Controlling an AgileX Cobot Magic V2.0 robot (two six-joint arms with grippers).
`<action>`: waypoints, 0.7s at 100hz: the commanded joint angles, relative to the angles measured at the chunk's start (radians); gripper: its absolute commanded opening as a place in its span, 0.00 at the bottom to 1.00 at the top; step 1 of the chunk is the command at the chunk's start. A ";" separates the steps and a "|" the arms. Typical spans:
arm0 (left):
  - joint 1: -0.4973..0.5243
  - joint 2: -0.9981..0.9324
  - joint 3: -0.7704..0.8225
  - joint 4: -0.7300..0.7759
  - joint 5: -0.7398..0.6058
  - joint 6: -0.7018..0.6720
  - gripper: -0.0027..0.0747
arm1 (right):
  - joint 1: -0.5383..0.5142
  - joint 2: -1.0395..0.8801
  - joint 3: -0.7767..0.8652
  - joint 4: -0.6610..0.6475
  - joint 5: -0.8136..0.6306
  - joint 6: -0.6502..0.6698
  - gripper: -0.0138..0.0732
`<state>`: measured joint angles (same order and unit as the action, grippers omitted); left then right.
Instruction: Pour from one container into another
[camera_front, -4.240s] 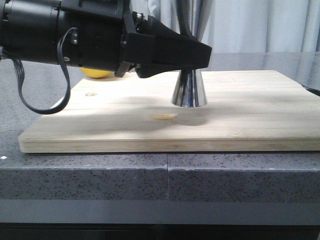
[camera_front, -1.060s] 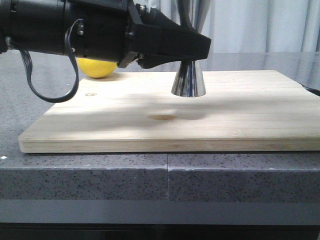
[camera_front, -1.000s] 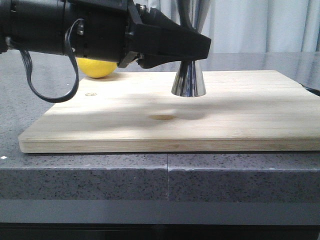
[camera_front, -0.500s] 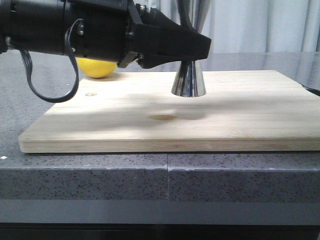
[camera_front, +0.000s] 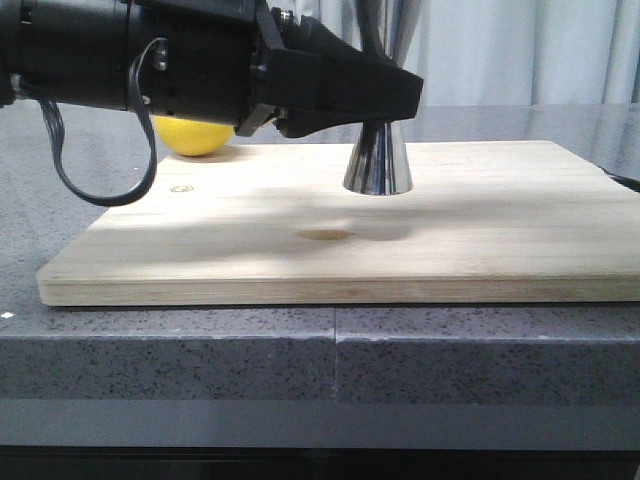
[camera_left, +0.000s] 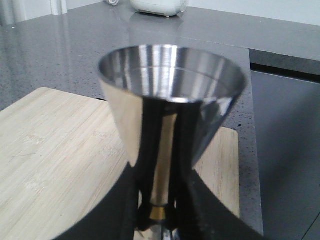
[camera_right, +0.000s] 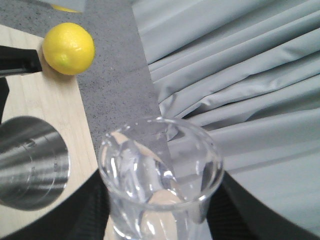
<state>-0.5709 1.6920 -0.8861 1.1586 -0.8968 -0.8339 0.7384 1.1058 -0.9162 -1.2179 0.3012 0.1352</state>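
My left gripper (camera_left: 159, 220) pinches the jigger (camera_left: 172, 95) at its gold waist, steadying it upright above the wooden board (camera_front: 500, 230), while my right gripper (camera_right: 155, 232) holds the beaker (camera_right: 160, 175) raised beside its mouth (already tipped).

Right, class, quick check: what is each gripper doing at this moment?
Left gripper: closed on the steel jigger at its narrow waist.
Right gripper: closed on the glass beaker.
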 joint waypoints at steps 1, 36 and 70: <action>-0.002 -0.048 -0.029 -0.044 -0.067 -0.007 0.01 | 0.003 -0.010 -0.036 -0.046 -0.023 -0.008 0.47; -0.002 -0.048 -0.029 -0.044 -0.067 -0.007 0.01 | 0.003 -0.010 -0.036 -0.075 -0.025 -0.008 0.47; -0.002 -0.048 -0.029 -0.044 -0.067 -0.007 0.01 | 0.003 -0.010 -0.036 -0.109 -0.025 -0.008 0.47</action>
<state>-0.5709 1.6920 -0.8861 1.1620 -0.8982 -0.8339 0.7384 1.1140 -0.9162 -1.2795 0.2951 0.1336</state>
